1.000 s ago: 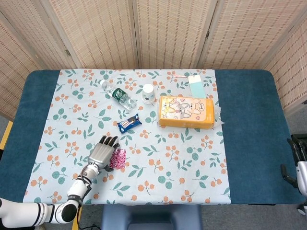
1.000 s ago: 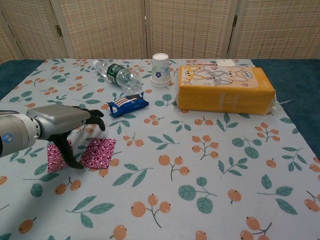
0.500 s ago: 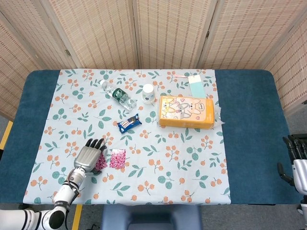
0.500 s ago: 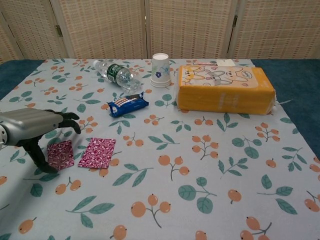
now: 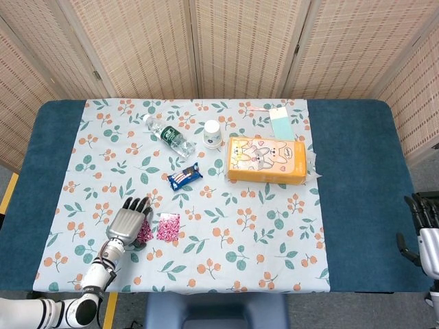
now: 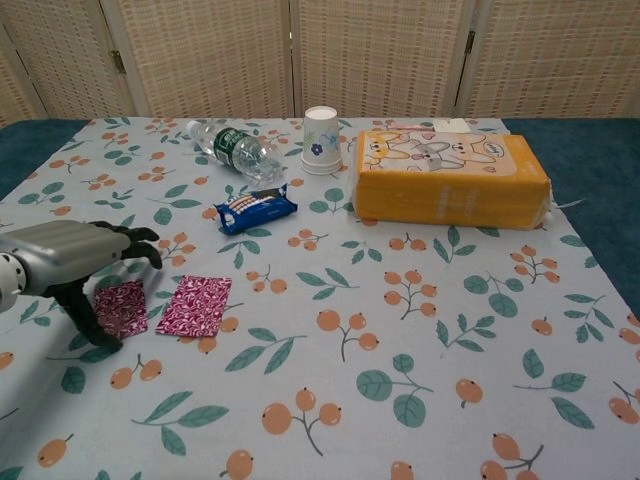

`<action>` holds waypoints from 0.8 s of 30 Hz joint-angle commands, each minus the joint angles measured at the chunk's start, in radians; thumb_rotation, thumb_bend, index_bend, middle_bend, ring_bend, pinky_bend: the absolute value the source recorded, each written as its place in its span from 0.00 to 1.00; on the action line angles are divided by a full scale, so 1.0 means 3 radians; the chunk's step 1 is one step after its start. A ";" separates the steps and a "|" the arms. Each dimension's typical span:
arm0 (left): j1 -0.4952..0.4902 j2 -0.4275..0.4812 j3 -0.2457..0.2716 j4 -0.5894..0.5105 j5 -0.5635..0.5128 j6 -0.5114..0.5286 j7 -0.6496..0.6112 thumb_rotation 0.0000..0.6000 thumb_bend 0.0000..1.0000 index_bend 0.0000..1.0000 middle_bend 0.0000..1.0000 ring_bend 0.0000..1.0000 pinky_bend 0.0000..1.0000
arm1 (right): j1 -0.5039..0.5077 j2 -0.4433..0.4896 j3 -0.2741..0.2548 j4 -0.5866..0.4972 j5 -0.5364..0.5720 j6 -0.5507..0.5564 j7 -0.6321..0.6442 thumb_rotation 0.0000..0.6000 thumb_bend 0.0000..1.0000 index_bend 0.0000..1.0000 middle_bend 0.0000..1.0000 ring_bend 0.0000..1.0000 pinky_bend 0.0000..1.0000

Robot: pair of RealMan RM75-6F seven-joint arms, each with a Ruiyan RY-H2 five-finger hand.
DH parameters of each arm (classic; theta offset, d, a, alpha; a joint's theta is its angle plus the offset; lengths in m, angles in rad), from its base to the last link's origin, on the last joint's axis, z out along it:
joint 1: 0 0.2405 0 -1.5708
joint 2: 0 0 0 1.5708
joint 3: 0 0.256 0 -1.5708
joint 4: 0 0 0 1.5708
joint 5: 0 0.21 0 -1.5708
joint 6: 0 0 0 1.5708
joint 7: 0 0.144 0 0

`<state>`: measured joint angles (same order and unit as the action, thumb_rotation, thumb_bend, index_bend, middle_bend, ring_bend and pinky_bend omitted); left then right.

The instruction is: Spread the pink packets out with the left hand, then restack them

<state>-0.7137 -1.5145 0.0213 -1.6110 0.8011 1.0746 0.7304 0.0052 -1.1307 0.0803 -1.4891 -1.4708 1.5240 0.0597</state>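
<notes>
Spread looks done: two pink packets point(image 6: 170, 306) lie apart, lower left of the surface point(image 6: 420, 330). Left hand point(image 6: 75, 258) hovers over the left one, fingers point(image 6: 135, 240) open, grasping nothing. Restacking remains.

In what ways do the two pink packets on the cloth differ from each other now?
The left packet lies under the left hand, partly hidden; the right packet lies free and fully visible. The left packet shows smaller and darker than the right packet. Both are flat, pink, patterned, and lie side by side with a gap between them.
</notes>
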 commanded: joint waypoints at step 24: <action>0.0080 0.0164 -0.0008 0.0001 -0.0081 -0.0103 -0.0061 0.95 0.13 0.24 0.00 0.00 0.00 | 0.0008 0.0001 -0.0004 -0.0031 -0.0001 0.0001 -0.0032 1.00 0.48 0.00 0.07 0.00 0.00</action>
<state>-0.6898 -1.4650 0.0190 -1.6108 0.7769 1.0435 0.7119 0.0077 -1.1302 0.0792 -1.4985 -1.4710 1.5244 0.0501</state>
